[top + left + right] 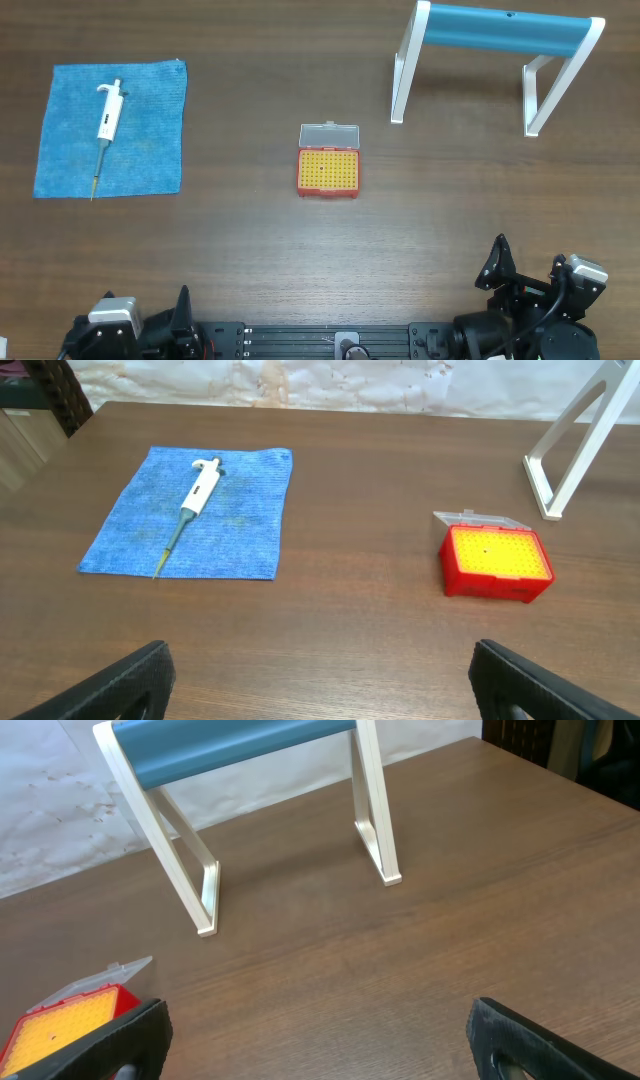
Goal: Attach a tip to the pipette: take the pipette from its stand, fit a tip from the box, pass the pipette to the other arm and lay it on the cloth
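I see the pipette (pixel 108 112) lying on the blue cloth (pixel 150 150) by the surface's far left corner. Its thin tip reaches the cloth's near edge; I can't tell if it overhangs. The tip box (pixel 328 172) sits mid-surface, lid open. The stand (pixel 500 30) fills the far right corner, cut off in both wrist views. The left end effector (pixel 320 660) and the right end effector (pixel 320 1020) are released, fingers spread wide.

- Pipette (pixel 200 490): white, yellow tip (pixel 163 563) fitted, lying flat on the cloth, far ahead of the left end effector (pixel 318 685).
- Cloth (pixel 240 530): blue, spread flat.
- Box (pixel 495 565): red, lid open, ahead between both end effectors.
- Stand (pixel 230 742): blue bar, white legs, upright, ahead of the right end effector (pixel 320 1042).
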Controlling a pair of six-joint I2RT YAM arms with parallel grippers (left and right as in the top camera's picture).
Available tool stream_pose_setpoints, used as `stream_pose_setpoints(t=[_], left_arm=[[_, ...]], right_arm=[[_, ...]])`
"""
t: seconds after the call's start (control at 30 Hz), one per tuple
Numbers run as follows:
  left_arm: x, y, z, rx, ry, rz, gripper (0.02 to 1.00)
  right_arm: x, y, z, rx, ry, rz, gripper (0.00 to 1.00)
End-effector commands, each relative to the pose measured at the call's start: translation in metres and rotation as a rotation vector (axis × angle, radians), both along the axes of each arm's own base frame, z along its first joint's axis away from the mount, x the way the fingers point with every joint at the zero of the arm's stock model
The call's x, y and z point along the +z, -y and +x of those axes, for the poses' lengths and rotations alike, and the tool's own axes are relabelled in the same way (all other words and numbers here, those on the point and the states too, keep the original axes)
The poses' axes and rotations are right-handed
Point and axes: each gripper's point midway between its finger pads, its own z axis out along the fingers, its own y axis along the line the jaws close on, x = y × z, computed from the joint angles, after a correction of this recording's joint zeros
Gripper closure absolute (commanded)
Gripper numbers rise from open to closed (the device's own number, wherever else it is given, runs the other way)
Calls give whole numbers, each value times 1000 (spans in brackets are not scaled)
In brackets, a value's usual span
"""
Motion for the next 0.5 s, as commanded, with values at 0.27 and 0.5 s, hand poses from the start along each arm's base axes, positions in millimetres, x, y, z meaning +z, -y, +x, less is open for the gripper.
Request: stream_pose_setpoints(t=[0.27, 0.5], left_arm=[[1, 5, -1, -52, 16, -10, 69], [24, 16, 13, -286, 209, 49, 66]], right_arm=[[-2, 4, 1, -29, -8, 8, 47], [-2, 4, 1, -29, -7, 8, 47]])
